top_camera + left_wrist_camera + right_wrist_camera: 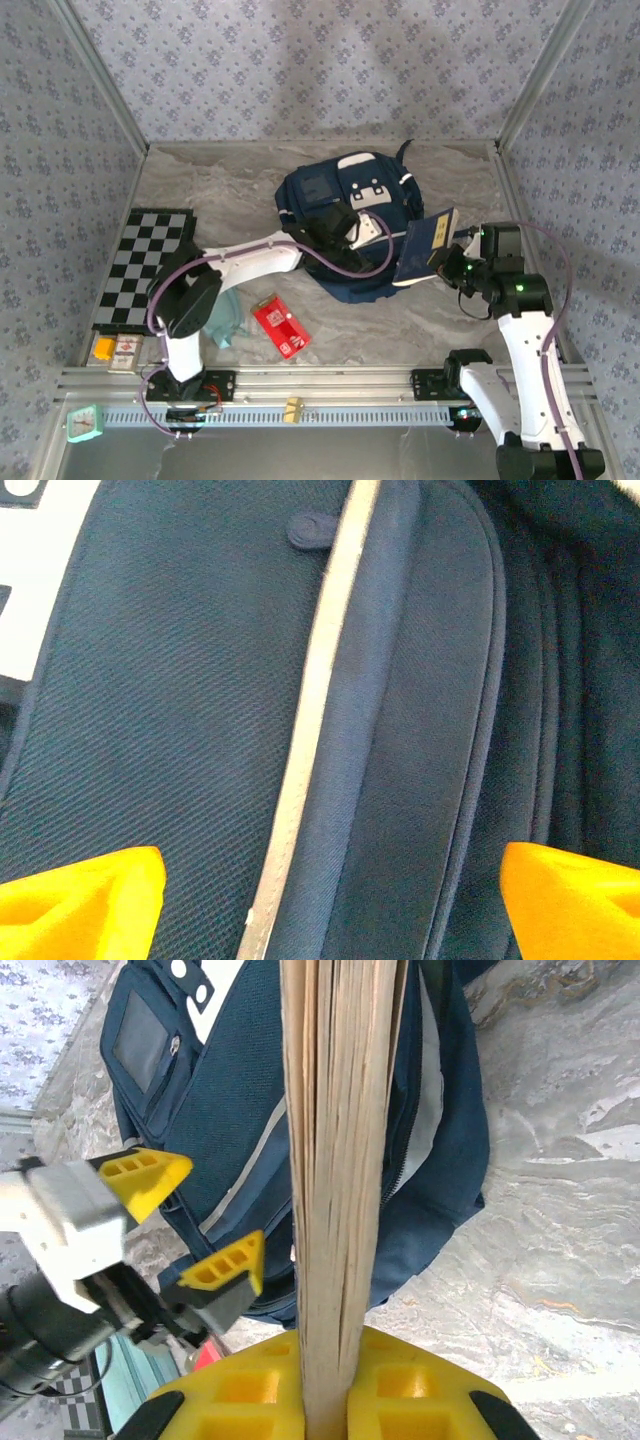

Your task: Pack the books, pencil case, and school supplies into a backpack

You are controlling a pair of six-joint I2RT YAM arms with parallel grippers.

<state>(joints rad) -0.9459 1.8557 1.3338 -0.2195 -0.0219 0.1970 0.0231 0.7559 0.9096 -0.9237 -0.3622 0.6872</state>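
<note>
The navy backpack (330,200) lies at mid-table, its white trim line (310,710) running under my left gripper (330,910). That gripper stands open, its yellow fingertips (85,900) wide apart over the fabric with nothing between them. It also shows over the backpack (220,1090) in the right wrist view, open. My right gripper (337,1390) is shut on the books (340,1160), held on edge at the backpack's right side; a navy cover (425,248) faces up. The teal pencil case (228,318) lies partly under the left arm. The red school supplies packet (281,326) lies beside it.
A checkerboard mat (145,265) covers the table's left side, with small cards (115,350) at its near end. A teal clock (85,423) and a yellow clip (292,408) sit on the front rail. Patterned walls close in three sides.
</note>
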